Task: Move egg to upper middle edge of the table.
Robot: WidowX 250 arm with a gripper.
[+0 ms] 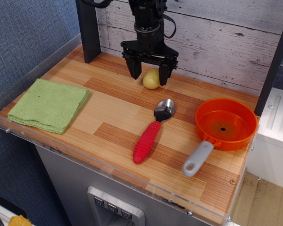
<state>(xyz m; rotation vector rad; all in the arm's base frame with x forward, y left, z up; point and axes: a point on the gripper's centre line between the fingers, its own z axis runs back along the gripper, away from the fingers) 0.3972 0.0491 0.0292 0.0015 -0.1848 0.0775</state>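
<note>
The pale yellow-green egg rests on the wooden table near the middle of its far edge, close to the white plank wall. My black gripper hangs straight above it, fingers spread wide on either side of the egg. The fingertips sit a little above the tabletop and the right one touches the egg. The gripper is open and holds nothing.
A spoon with a red ribbed handle lies in front of the egg. An orange pan with a grey handle sits at the right. A folded green cloth lies at the left. A dark post stands at the back left.
</note>
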